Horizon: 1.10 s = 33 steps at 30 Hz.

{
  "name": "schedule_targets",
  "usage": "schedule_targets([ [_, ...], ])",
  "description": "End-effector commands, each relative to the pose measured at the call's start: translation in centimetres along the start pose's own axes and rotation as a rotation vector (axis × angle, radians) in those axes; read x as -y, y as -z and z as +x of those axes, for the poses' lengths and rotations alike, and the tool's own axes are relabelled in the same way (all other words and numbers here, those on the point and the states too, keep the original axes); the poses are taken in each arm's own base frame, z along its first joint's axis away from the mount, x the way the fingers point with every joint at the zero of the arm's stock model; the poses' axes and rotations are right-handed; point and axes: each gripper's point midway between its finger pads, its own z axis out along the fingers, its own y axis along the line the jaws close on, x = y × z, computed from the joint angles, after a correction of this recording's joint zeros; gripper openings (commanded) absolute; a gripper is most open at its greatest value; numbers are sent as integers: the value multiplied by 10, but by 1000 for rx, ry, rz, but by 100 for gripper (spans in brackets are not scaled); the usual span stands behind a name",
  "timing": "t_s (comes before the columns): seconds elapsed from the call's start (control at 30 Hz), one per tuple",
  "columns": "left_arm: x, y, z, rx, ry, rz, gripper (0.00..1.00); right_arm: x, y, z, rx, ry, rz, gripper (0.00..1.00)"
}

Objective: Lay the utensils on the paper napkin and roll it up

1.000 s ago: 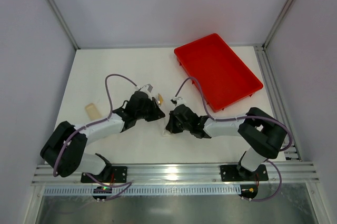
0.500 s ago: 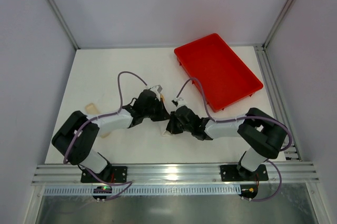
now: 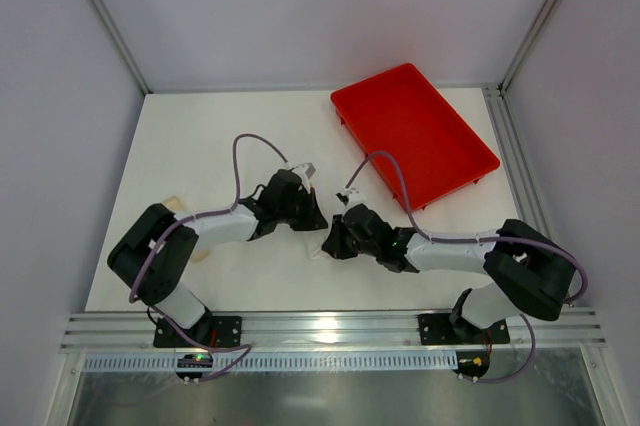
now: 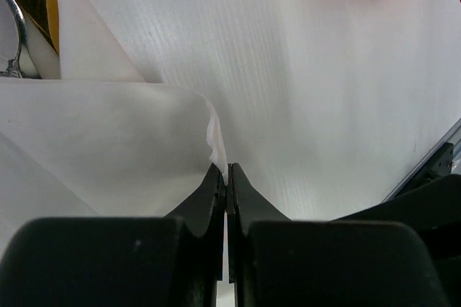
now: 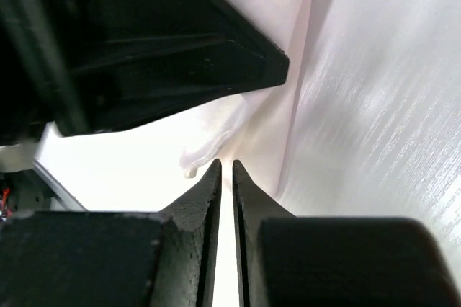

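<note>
Left end effector (image 4: 227, 170) pinches paper napkin (image 4: 108, 134) edge to fold it over utensils (image 4: 10, 40); right end effector (image 5: 225, 166) narrow at napkin edge, grip unclear.

Left gripper (image 3: 316, 218) has swung right, nearer the right gripper (image 3: 328, 248).

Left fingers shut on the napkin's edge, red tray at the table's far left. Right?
Tray side is wrong: the top external view shows the red tray at the far right of the table. The left fingers are shut on the paper napkin edge, as stated.
</note>
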Motion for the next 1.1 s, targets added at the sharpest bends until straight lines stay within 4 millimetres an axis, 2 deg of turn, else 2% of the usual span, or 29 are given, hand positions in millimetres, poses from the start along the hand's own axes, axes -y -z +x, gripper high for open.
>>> schedule_targets([
  [0.0, 21, -3, -17, 40, -54, 68, 1, -6, 11, -6, 15, 2, -8, 14],
  [0.13, 21, -7, -16, 33, -57, 67, 1, -9, 19, -7, 35, -32, -35, 22],
  [0.17, 19, -8, -14, 26, -56, 63, 1, -10, 21, -9, 44, -39, -42, 28],
  [0.33, 23, -13, -11, 17, -63, 72, 1, -9, 21, -12, 61, -64, -31, 43],
  [0.43, 24, -15, -10, 10, -66, 75, 2, -5, 17, -15, 74, -64, 0, 45],
  [0.57, 24, -17, -7, 2, -66, 75, 2, 1, 11, -17, 89, -66, 31, 53],
  [0.87, 26, -17, -6, -3, -72, 77, 3, 17, -3, -8, 68, -27, 94, 52],
  [0.93, 27, -17, -5, -5, -72, 81, 4, 15, -5, -5, 71, -29, 61, 49],
  [1.07, 30, -19, -6, -9, -70, 96, 6, 12, -5, 0, 72, -39, 23, 33],
])
